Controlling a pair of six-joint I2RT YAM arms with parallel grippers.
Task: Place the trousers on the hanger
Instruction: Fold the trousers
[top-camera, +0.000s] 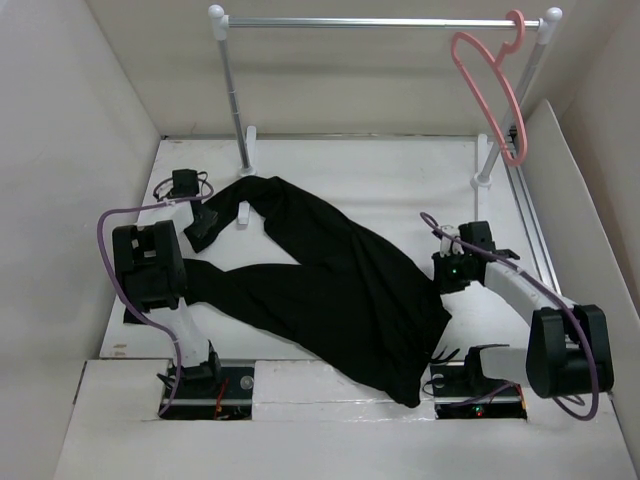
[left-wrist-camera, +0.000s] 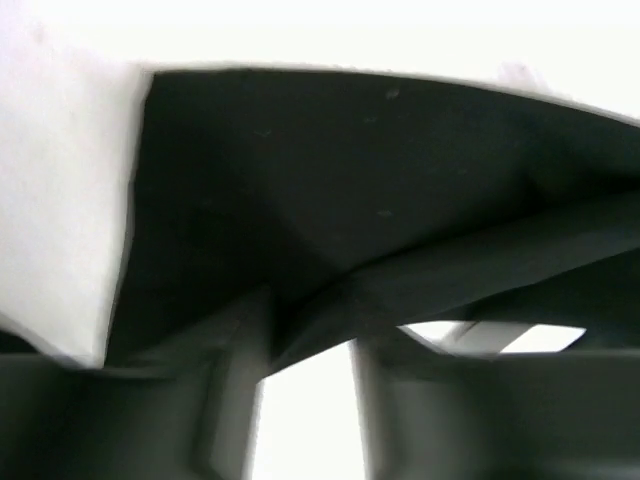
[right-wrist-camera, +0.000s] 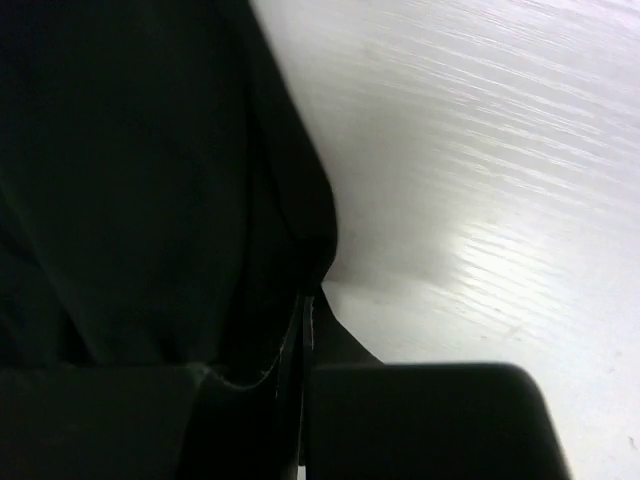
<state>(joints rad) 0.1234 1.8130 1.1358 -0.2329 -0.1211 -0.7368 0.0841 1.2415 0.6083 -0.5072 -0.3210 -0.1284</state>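
The black trousers (top-camera: 330, 280) lie spread flat across the table, legs toward the far left, waist toward the near right. The pink hanger (top-camera: 490, 90) hangs by its hook from the right end of the rail. My left gripper (top-camera: 205, 228) sits at the end of the far trouser leg. In the left wrist view, blurred, the left gripper (left-wrist-camera: 308, 345) has its fingers apart with white table between them and trouser cloth (left-wrist-camera: 350, 170) at the tips. My right gripper (top-camera: 447, 278) is at the trousers' right edge. There the right gripper (right-wrist-camera: 305, 330) is shut on a thin fold of black cloth (right-wrist-camera: 120, 180).
The silver rail (top-camera: 380, 22) spans the back on two grey posts, with feet at the left (top-camera: 247, 160) and right (top-camera: 485, 180). A small white piece (top-camera: 243, 213) lies beside the far leg. White walls close in both sides, and a metal track (top-camera: 530, 220) runs along the right.
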